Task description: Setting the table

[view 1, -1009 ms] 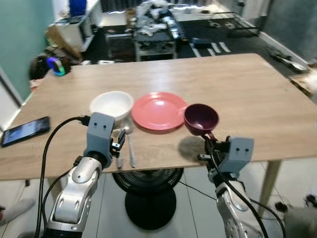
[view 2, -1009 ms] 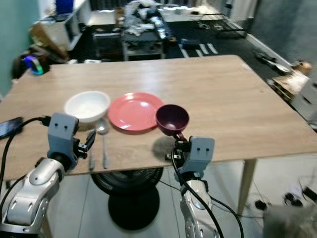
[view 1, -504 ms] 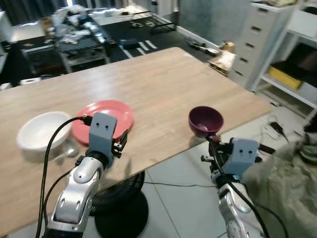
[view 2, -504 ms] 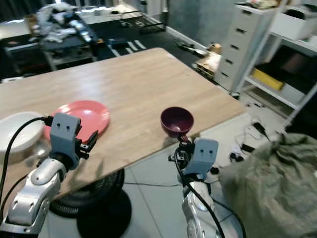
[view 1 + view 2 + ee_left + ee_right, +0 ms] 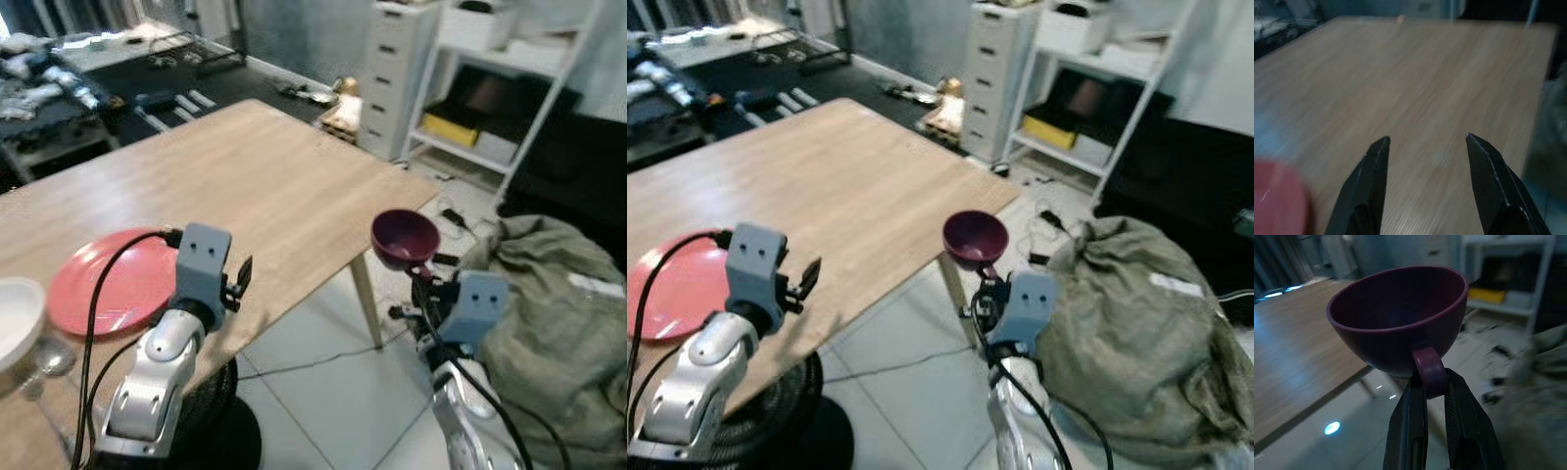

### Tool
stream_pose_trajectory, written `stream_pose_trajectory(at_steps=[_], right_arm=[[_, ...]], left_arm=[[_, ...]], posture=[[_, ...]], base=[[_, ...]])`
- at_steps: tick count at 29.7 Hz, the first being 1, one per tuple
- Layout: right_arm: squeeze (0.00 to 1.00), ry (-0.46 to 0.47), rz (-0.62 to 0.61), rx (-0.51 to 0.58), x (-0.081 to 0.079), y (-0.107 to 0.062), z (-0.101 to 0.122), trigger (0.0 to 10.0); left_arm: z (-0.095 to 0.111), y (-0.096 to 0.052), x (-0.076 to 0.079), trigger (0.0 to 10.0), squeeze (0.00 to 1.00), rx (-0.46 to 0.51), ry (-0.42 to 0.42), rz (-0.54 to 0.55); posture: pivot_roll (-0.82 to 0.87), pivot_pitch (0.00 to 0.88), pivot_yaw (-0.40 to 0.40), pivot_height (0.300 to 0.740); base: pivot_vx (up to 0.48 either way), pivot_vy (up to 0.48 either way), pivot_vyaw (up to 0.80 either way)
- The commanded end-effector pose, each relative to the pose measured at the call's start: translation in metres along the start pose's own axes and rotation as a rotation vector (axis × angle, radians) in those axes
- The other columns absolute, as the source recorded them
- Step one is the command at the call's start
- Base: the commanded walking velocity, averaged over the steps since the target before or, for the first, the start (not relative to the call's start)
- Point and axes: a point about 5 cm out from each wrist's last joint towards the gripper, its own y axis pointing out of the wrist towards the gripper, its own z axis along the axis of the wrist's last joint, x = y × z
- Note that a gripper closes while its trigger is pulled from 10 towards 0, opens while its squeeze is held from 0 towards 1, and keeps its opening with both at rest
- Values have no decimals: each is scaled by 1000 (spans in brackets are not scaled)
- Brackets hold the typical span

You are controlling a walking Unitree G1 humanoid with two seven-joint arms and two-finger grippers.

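The table point(image 5: 265, 176) carries a red plate point(image 5: 103, 284) near its near edge, and probably a white bowl point(image 5: 15, 328) beside it. The right gripper point(image 5: 1431, 396) pinches a purple cup point(image 5: 404, 238) by its handle, off the table's corner, over the floor. The cup looks light, rigid and smooth; the handle suits. The left gripper point(image 5: 1425, 166) hangs spread and empty above the table.

view: swings right since a second ago | right hand point(image 5: 423, 278) with purple cup point(image 5: 404, 237): now off the counter point(image 5: 284, 186) corner, floor beneath | left hand point(image 5: 238, 282): past red plate point(image 5: 103, 283)
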Motion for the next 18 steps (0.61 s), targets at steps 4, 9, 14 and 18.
stream_pose_trajectory(at_steps=[4,9,14,18], right_arm=[[0,8,13,-13,-5,-1,-3,10000],[0,8,13,-13,-5,-1,-4,10000],[0,7,14,-14,-5,-1,-4,10000],[0,7,14,-15,-5,-1,-4,10000]], left_arm=[[-7,-2,-3,10000,0,-29,11,9],[-6,-2,-3,10000,0,-29,12,8],[-6,-2,-3,10000,0,-28,12,8],[-7,-2,-3,10000,0,-28,12,7]], posture=[[-30,0,125,740],[-30,0,125,740],[-30,0,126,740],[-31,0,125,740]], base=[[0,0,-800],[0,0,-800],[0,0,-800],[0,0,-800]])
